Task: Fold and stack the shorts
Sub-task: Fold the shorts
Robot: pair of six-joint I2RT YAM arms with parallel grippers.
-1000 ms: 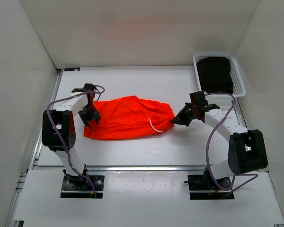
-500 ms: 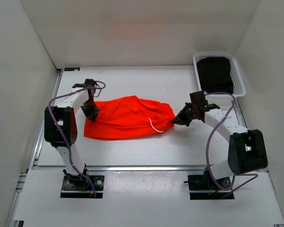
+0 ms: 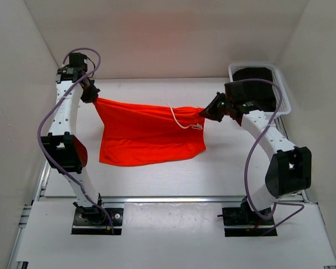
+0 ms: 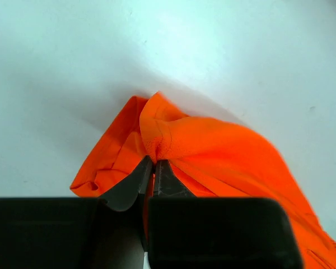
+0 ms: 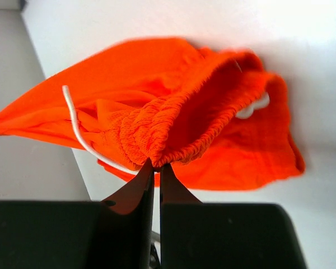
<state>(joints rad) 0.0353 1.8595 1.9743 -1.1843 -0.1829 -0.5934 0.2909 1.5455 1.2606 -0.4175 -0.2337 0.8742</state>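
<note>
The left gripper (image 3: 91, 94) is pinching the far-left corner of the shorts (image 3: 148, 134), its jaws closed narrow on a bunched fold, as the left wrist view (image 4: 153, 162) is showing. The shorts are hanging lengthwise across the table (image 3: 157, 179), long axis running left to right, top edge stretching taut between the two arms. The lower part is draping down to the surface, though it is hard to tell how much is resting there. The white drawstring (image 3: 179, 120) is dangling near the right end, where the gathered waistband is pointing. The right gripper (image 3: 204, 114) is clamping that waistband, fingers nearly together. The leg openings are not making themselves out. At far right, the right arm is partly covering a dark garment (image 3: 252, 75) in a white basket (image 3: 284, 95).
</note>
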